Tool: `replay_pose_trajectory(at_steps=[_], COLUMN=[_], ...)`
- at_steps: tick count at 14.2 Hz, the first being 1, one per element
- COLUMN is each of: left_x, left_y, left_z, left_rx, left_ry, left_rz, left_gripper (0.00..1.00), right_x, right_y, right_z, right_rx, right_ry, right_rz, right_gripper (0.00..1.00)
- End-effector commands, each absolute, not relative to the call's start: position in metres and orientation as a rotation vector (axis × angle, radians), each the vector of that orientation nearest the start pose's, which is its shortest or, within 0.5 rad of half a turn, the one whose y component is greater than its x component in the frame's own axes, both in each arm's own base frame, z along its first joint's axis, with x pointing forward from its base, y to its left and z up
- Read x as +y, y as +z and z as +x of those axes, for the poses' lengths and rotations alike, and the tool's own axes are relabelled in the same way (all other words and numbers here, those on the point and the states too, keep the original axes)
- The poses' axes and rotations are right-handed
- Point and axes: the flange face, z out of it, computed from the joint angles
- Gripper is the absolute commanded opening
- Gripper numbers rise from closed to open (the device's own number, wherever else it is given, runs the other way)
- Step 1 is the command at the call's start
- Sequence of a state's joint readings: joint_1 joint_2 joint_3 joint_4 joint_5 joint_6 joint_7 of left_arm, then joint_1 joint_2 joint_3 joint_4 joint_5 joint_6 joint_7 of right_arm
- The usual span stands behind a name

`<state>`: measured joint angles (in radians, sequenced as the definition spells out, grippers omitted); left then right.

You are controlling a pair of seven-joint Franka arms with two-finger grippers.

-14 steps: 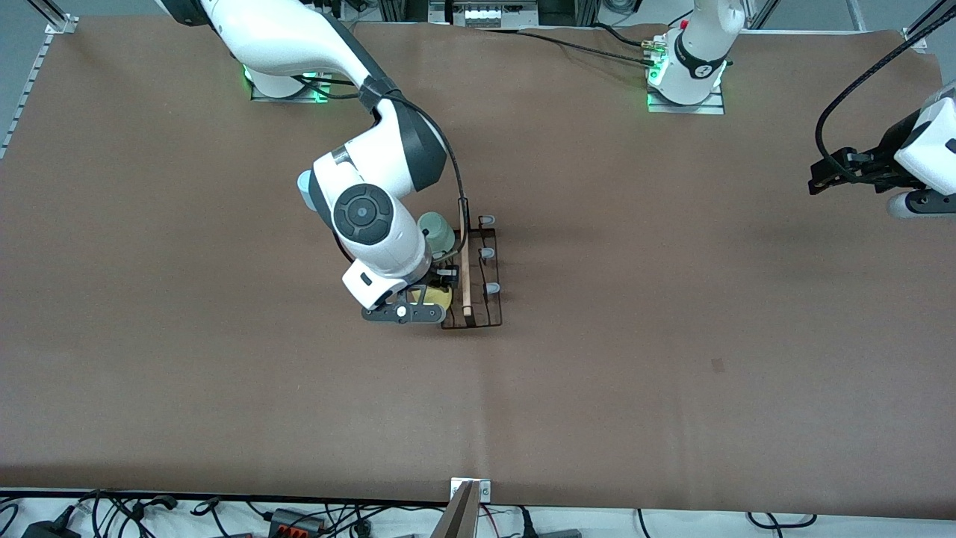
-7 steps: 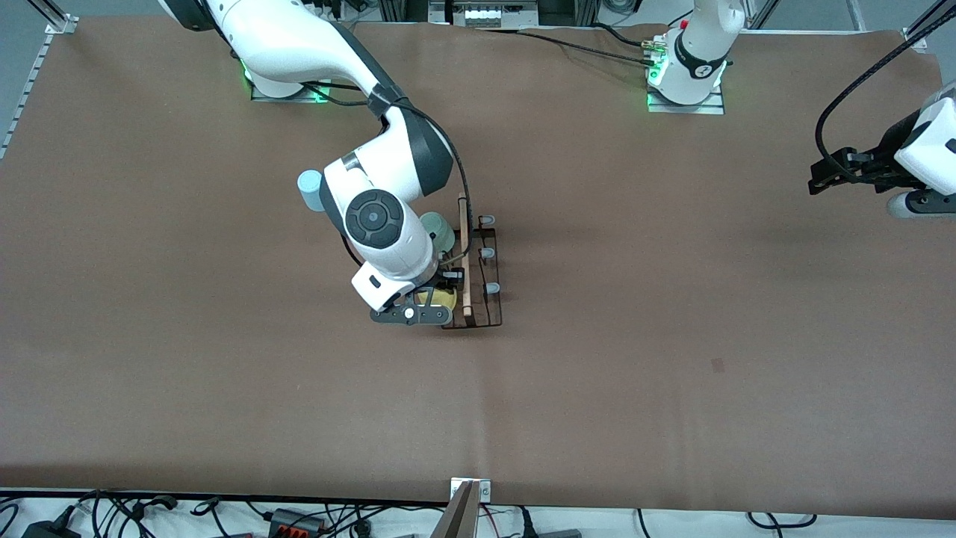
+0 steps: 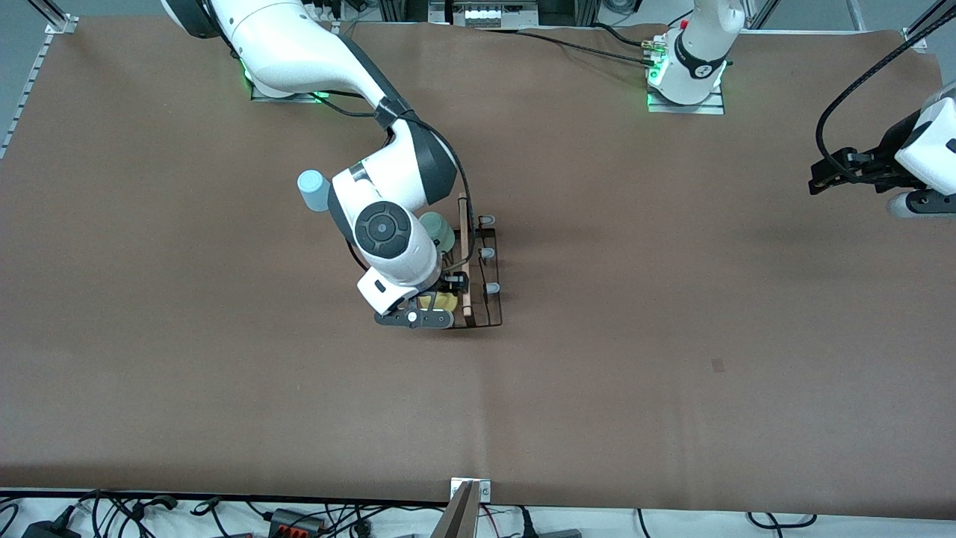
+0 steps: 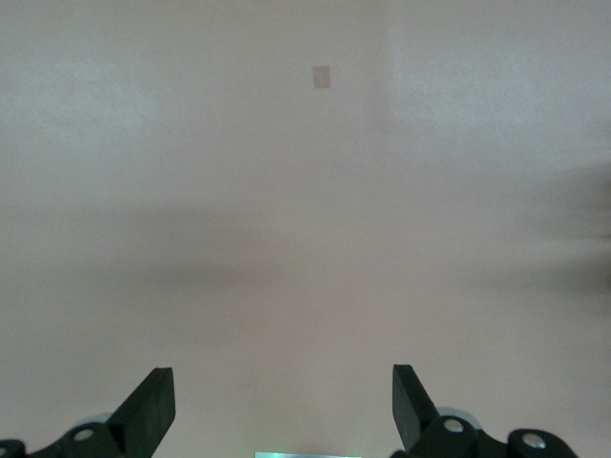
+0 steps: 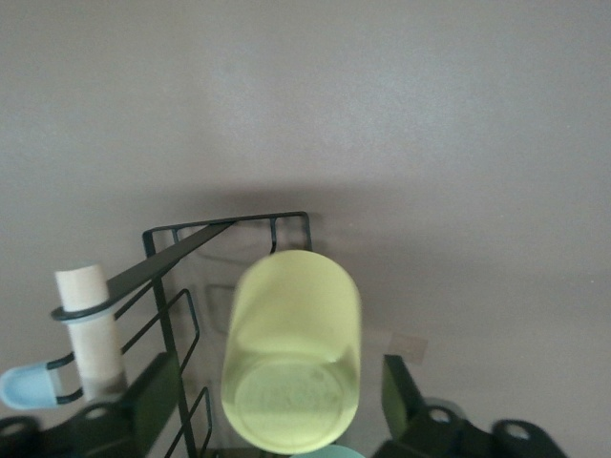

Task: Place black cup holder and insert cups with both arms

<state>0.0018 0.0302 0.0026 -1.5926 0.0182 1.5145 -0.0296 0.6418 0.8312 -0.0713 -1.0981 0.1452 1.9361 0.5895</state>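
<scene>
Yellow cup (image 5: 291, 367) upside down on the black cup holder (image 3: 475, 273), between my right fingers.

The black cup holder stands near the middle of the brown table (image 3: 672, 336), its wooden rod (image 3: 464, 258) running along the top. The yellow cup sits at the holder's end nearest the front camera, on the side toward my right arm's end of the table. My right gripper (image 5: 277, 405) is over it, fingers spread to either side of the cup with a gap showing, not pressing it. The mint green cup (image 3: 438, 230) is on the same side of the holder, farther from the camera. The light blue cup (image 3: 312, 190) stands on the table beside the holder, toward my right arm's end. My left gripper (image 4: 284, 405) waits well apart from the holder, over bare table at my left arm's end, fingers wide and holding nothing.
</scene>
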Motion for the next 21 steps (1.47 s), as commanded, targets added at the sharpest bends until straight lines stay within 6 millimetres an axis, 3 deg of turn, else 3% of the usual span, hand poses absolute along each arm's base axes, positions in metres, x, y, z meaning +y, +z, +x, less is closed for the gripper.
replay_pose_trajectory(at_steps=[1,3,6,8,13,16,18,21], left_x=[0.008,0.008,0.008,0.009,0.01,0.01,0.011,0.011], left_y=[0.595,0.595,0.594,0.594,0.594,0.594,0.594,0.594], left_z=[0.555,0.555,0.555,0.555,0.555,0.555,0.555,0.555], left_rx=[-0.024,-0.024,-0.026,-0.029,-0.031,-0.031,-0.034,-0.034], left_ry=[0.156,0.156,0.159,0.159,0.163,0.163,0.163,0.163], left_rz=[-3.13,-3.13,-3.13,-3.13,-3.13,-3.13,-3.13,-3.13], left_gripper=[1.0,1.0,1.0,1.0,1.0,1.0,1.0,1.0], right_x=[0.432,0.415,0.353,0.313,0.219,0.169,0.108,0.034], right_y=[0.353,0.381,0.425,0.453,0.492,0.518,0.532,0.554], right_z=[0.632,0.638,0.659,0.665,0.682,0.689,0.682,0.661], right_rx=[0.105,0.132,0.231,0.204,0.14,0.229,0.31,0.216], right_ry=[0.02,-0.011,-0.028,-0.022,0.021,-0.042,-0.036,-0.084], right_rz=[-3.055,-3.058,-3.099,-3.137,-3.141,-3.13,-3.087,-3.083], right_gripper=[1.0,1.0,1.0,1.0,1.0,1.0,1.0,1.0])
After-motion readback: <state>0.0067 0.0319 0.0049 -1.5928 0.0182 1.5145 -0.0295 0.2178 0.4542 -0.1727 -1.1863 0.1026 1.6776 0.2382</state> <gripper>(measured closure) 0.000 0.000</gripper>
